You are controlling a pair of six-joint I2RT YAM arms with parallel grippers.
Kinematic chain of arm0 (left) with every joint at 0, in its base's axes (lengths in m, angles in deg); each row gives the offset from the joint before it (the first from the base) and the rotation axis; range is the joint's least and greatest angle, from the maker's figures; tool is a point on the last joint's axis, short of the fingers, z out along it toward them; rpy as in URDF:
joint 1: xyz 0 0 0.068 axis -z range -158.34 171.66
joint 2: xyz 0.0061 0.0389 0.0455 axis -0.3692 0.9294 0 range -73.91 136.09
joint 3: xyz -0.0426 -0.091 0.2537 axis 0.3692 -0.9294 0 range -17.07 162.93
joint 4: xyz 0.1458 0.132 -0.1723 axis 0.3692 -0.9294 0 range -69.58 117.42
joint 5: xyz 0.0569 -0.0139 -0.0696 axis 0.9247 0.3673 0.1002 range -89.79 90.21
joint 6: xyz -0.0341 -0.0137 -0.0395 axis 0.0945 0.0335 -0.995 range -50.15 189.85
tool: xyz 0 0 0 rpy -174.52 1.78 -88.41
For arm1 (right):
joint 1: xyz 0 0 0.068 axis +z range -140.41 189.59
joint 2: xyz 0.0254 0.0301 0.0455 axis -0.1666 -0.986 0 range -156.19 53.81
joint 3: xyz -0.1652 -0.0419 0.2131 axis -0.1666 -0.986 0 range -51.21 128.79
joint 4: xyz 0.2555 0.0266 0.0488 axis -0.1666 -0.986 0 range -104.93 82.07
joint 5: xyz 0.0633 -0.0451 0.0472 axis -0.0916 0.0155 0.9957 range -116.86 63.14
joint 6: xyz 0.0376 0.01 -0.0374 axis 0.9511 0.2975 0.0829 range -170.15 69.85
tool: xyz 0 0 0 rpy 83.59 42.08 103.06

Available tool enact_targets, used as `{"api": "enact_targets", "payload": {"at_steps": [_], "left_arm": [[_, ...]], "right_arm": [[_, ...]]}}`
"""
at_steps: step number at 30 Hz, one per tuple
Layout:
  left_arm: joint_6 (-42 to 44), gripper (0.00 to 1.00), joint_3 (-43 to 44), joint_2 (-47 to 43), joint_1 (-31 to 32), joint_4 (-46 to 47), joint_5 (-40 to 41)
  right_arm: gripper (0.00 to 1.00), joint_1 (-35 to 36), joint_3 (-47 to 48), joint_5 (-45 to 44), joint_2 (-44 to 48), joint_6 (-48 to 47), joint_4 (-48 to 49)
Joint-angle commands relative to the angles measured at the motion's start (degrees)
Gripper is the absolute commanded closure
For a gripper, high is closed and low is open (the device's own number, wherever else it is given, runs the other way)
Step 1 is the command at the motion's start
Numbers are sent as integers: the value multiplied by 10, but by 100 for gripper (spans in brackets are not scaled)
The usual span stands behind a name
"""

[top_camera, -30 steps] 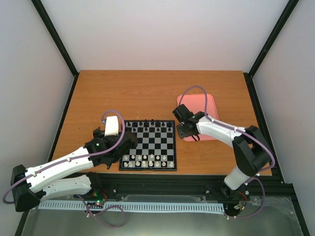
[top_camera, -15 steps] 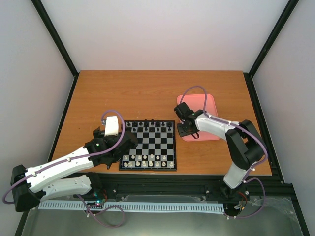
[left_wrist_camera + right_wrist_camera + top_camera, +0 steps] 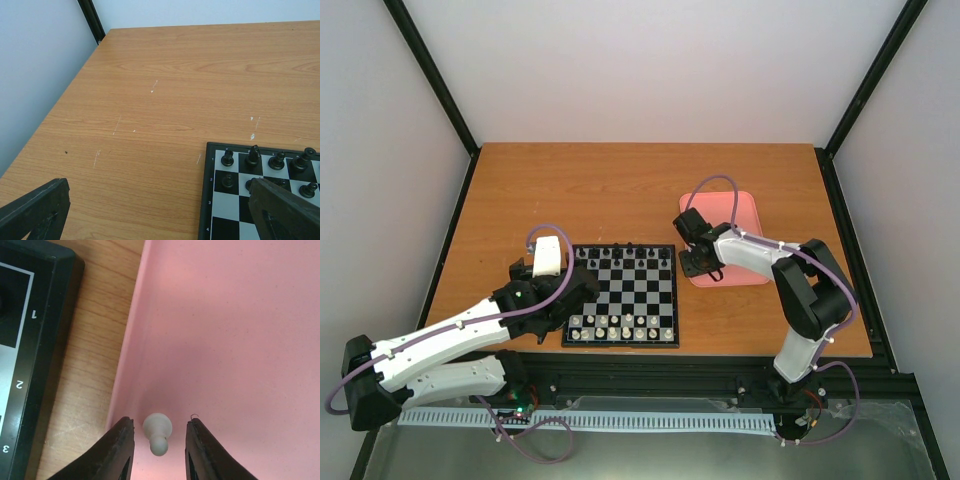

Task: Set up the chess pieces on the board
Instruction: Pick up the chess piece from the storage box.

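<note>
On your wooden worktop (image 3: 620, 190) the board (image 3: 623, 295) looks nearly set. A cream pawn (image 3: 158, 434) stands ungripped in the pink tray (image 3: 240, 330), between your right end effector's (image 3: 159, 424) narrowed jaws. Your left end effector (image 3: 160, 215) gapes wide.

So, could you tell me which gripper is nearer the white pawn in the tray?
Right: the right gripper straddles the pawn; the left gripper is across the board.

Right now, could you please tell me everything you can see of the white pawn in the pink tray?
The pawn is a tiny cream-white figure, smooth like plastic, with a wide round base and a small ball head. It appears to stand upright on the floor of the pink tray, close to one wall. It sits between the open fingers of the right gripper, a thin gap on each side, so only the tray touches it.
</note>
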Motion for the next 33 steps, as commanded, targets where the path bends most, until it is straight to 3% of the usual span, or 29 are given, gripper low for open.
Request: {"api": "enact_targets", "payload": {"at_steps": [1, 8, 19, 28, 33], "left_arm": [[2, 0, 17, 2, -3, 6, 7], [1, 0, 17, -1, -3, 4, 7], [0, 0, 17, 1, -3, 4, 7], [-1, 0, 17, 3, -3, 1, 12], [-4, 0, 18, 9, -3, 1, 16]], "right_arm": [[68, -5, 13, 0, -4, 1, 11], [74, -7, 14, 0, -11, 1, 11], [97, -12, 15, 5, -11, 4, 11], [97, -9, 2, 34, 93, 8, -21], [97, 29, -5, 28, 154, 11, -65]]}}
